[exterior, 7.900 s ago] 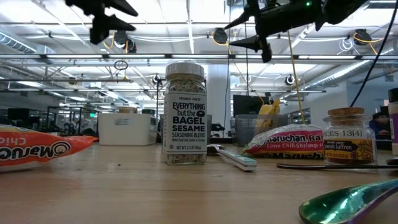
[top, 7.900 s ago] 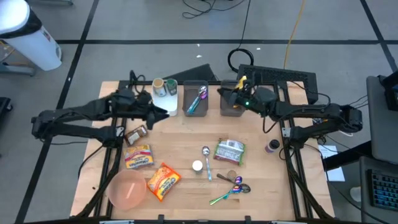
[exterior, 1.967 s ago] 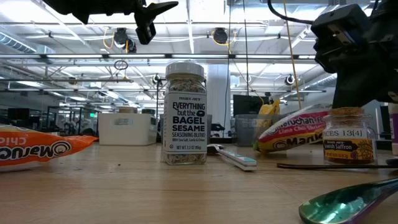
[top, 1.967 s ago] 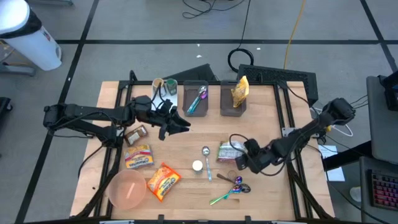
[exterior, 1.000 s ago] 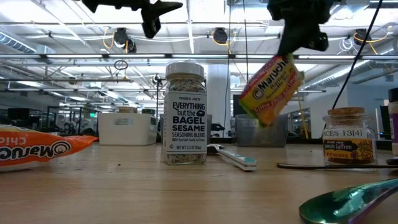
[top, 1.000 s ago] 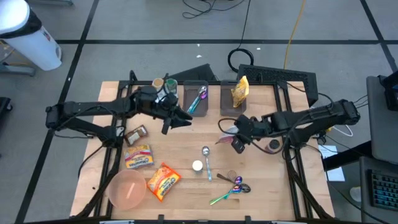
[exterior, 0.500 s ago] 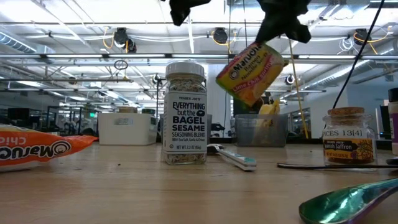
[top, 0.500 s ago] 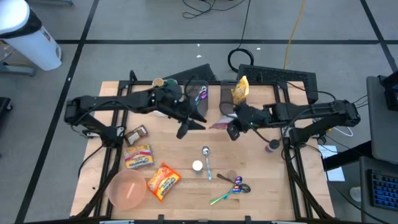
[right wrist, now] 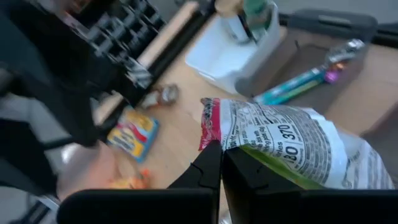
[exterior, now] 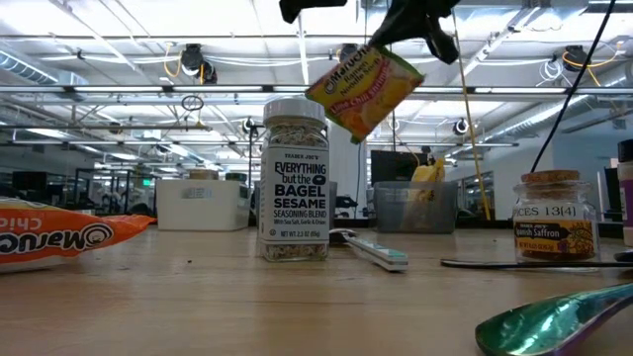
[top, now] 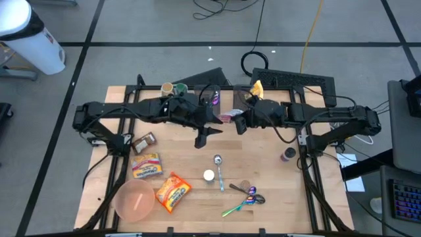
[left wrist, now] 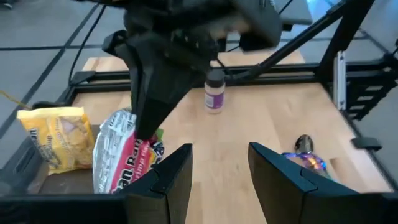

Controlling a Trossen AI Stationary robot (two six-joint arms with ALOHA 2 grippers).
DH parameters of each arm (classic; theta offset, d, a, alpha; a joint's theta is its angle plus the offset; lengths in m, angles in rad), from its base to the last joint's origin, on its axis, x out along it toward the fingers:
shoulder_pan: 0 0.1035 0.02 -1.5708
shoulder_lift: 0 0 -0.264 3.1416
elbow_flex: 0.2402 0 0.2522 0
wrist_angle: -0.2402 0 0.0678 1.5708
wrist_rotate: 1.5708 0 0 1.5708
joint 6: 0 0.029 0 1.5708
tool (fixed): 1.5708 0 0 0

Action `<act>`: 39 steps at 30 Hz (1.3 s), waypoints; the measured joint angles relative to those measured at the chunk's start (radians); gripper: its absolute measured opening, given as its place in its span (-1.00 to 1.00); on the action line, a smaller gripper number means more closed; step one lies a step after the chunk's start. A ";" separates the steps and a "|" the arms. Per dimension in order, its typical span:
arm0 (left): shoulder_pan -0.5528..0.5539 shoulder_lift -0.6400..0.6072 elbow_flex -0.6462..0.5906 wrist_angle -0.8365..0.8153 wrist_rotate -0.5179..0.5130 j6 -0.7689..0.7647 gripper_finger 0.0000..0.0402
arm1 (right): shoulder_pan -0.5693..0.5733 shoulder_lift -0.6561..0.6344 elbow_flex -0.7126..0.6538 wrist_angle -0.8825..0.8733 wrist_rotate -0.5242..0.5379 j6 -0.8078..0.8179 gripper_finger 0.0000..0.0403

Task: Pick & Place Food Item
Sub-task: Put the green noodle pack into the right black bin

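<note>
Above the back middle of the table (top: 276,171), near twelve o'clock of its centre: my right pincer (top: 239,122), fingers pressed onto one edge of the ramen packet (exterior: 364,89), which hangs clear of the wood, tilted, label outward. Held by the seam so the body dangles free and can drop, I judge, into a bin without my fingers entering it. Just at three o'clock of the packet in the high view: the grey bin (top: 245,100) already holding a yellow snack bag (left wrist: 55,135), the likely destination, since like goods sit there. At nine o'clock of that bin: a second bin (right wrist: 323,53) keeping utensils, so cutlery and food stay apart. At nine o'clock of my right pincer, close by: my left pincer (left wrist: 219,171), fingers spread and empty, hovering near the packet. Toward six o'clock on the table: seasoning jar (exterior: 294,180), spoons, a pink bowl (top: 135,201), two more ramen packets (top: 160,179), not yet sorted.
</note>
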 joint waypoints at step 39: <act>-0.057 0.000 0.000 -0.038 -0.525 0.193 -0.19 | -0.038 0.078 -0.001 0.346 -0.055 0.031 -1.00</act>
